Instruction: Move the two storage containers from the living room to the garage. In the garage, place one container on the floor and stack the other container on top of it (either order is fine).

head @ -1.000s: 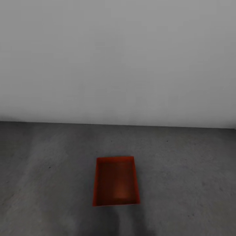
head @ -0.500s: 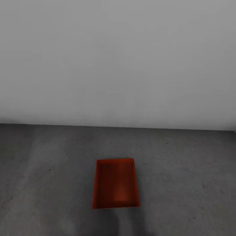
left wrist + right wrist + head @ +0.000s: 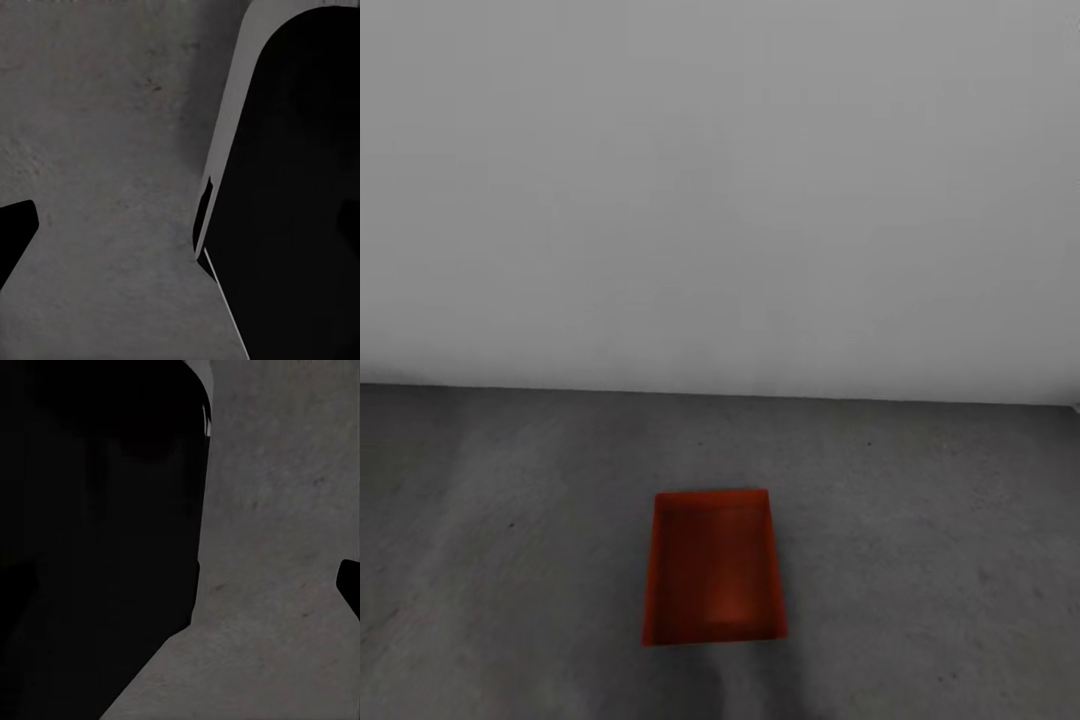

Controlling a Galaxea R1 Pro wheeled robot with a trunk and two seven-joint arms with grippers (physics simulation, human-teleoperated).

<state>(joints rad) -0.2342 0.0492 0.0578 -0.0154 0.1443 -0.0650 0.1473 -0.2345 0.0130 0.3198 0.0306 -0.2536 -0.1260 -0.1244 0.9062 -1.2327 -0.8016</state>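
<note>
Container: one orange-red, thin-walled, lidless rectangular storage bin (image 3: 714, 568) sits flat on the dark grey concrete-like floor (image 3: 920, 520), well out from the floor's far edge at the plain white wall (image 3: 720, 190).
Step, judged: one bin placed; the second is to be stacked on it, squared to its rim.
Room: bare floor on all sides of the bin.
Pincers: wrist views give dark robot bodywork over floor; I cannot tell either gripper's state.
</note>
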